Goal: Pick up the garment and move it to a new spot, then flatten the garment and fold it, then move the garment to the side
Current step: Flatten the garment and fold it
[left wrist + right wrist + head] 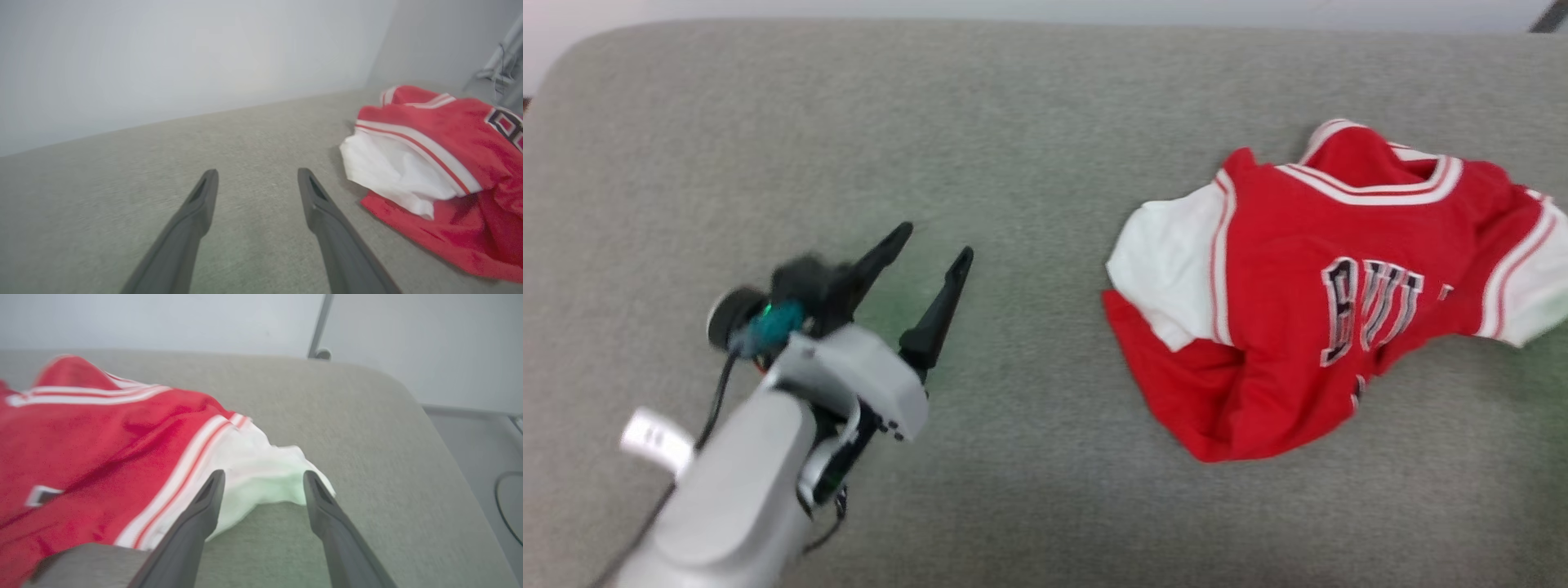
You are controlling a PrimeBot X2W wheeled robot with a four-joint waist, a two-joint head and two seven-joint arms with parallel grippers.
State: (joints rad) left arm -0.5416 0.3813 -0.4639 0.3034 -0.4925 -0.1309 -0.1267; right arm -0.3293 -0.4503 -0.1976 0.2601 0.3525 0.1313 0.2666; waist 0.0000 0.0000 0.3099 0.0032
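Now the shirt (1307, 302) lies rumpled on the right part of the grey tabletop (1013, 122), letters up. Both claws are spread and empty: the left claw (934, 241) hovers over bare surface well apart from it, and the right claw (262, 475) points at its white sleeve (261, 457). Flattening seems the step in hand, so each claw likely needs to pinch an edge and draw the cloth smooth.
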